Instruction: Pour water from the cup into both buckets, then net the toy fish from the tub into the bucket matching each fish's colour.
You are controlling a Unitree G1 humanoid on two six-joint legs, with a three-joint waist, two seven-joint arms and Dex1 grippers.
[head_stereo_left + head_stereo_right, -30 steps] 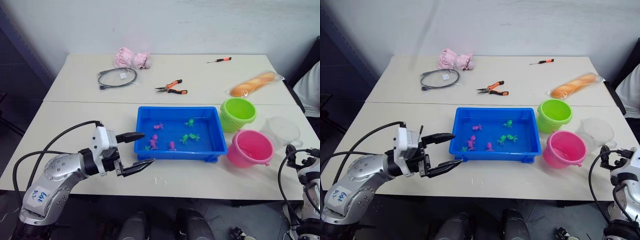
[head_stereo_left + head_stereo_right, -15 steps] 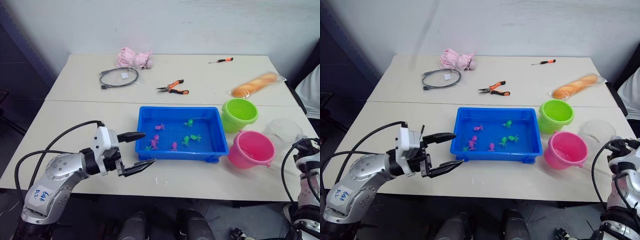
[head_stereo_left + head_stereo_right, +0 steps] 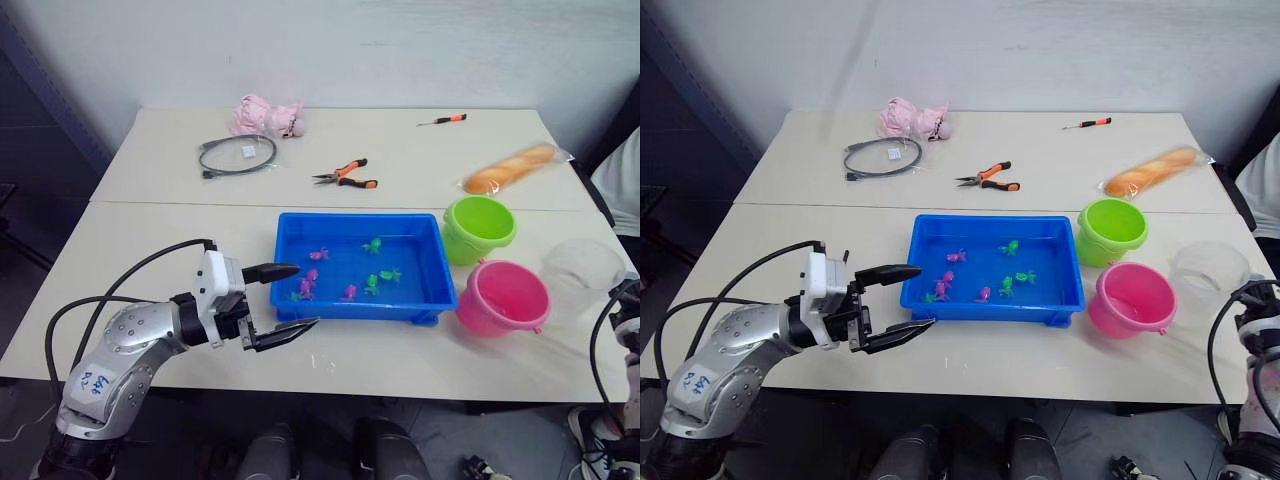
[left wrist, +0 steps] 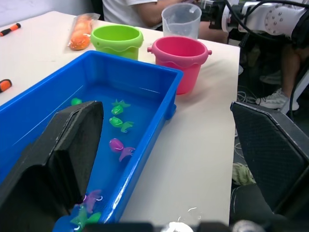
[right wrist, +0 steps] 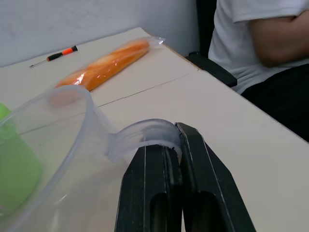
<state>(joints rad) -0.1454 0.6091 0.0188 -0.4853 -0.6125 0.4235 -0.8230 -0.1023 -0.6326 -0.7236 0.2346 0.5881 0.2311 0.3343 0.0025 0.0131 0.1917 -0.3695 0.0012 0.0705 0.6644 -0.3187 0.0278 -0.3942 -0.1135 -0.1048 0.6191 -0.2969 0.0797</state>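
Observation:
The clear cup is held just above the table near its right edge, just right of the pink bucket. My right gripper is shut on the cup's side handle. The lime green bucket stands behind the pink one, next to the blue tub. Several pink fish and green fish lie in the tub's water. My left gripper hovers open at the tub's front left corner, with nothing between its fingers.
On the far half of the table lie orange-handled pliers, a small screwdriver, a coiled grey cable, a pink cloth and bagged bread. A person in a white shirt sits at the right.
My right gripper has shut on the cup's handle, and the cup has shifted slightly to the right. The left gripper has edged a little closer to the tub, still open.

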